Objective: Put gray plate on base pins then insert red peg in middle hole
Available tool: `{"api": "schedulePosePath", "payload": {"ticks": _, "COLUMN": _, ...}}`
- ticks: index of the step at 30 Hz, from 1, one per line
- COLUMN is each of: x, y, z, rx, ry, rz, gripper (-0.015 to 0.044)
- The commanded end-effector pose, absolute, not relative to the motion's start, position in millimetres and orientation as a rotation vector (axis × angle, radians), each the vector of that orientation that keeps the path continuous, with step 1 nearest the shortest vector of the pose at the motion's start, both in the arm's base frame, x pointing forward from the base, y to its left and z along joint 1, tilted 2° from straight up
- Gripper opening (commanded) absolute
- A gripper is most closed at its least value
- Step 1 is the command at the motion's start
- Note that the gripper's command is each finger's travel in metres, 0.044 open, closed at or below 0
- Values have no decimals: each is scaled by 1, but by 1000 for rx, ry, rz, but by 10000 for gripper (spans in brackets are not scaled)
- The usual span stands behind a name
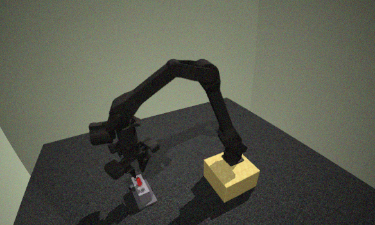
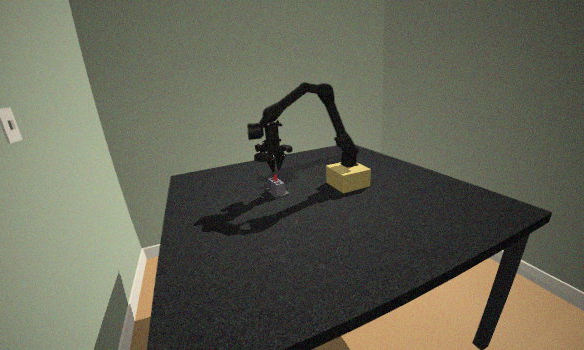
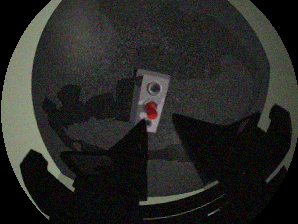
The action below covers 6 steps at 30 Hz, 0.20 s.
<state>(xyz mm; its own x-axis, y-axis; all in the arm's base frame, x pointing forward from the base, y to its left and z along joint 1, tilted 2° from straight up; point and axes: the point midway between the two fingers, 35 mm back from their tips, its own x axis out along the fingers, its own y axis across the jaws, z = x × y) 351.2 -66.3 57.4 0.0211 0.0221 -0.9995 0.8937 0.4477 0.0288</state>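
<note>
The gray plate (image 1: 144, 192) (image 3: 159, 99) (image 2: 278, 189) lies on top of the gray base (image 1: 146, 204) (image 3: 135, 102) and looks flat. A round pin end shows in its far hole in the wrist view; the near hole is partly behind a fingertip. The red peg (image 1: 139, 182) (image 2: 276, 177) (image 3: 151, 110) stands in the plate's middle hole with a short upper part showing. How deep it sits inside is hidden. My gripper (image 1: 138, 173) (image 2: 276, 172) (image 3: 158, 120) is open and empty, with its fingertips close above the peg and apart from it.
The arm's yellow mounting block (image 1: 241, 173) (image 2: 347, 178) stands on the dark table (image 1: 277, 199) (image 2: 381, 240), to the right of the base in the top and exterior views. The arm arches between them. Its shadows fall across the table.
</note>
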Motion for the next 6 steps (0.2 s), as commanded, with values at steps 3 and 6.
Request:
{"api": "schedulePosePath", "payload": {"ticks": 3, "x": 350, "y": -67, "z": 62, "rx": 886, "ry": 1385, "rz": -828, "gripper": 150}}
{"api": "schedulePosePath", "payload": {"ticks": 6, "x": 350, "y": -67, "z": 63, "rx": 886, "ry": 1385, "rz": -828, "gripper": 150}}
